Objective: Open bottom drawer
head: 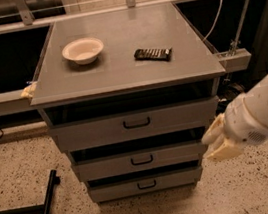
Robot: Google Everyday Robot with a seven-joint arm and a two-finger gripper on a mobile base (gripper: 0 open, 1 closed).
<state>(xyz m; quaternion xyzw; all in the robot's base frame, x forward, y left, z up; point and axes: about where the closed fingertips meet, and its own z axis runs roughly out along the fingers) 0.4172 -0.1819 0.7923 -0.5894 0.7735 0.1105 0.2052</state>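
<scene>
Presently noted at desk (129,77) front, lowest of three: bottom drawer (146,184), closed, small black bar handle untouched. Found just beside desk's right edge, level with the middle drawer (141,160): pincer (219,142) on white arm (263,108); apart. Logged on desk top: white bowl (83,50) toward desk's left rear, black remote (153,54) right of desk's centre.

Single raised view, tilted down.
It faces the front of the grey flat-topped three-drawer cabinet (129,74) from fairly near; the cream gripper (219,142) sits lower right, beside it.
</scene>
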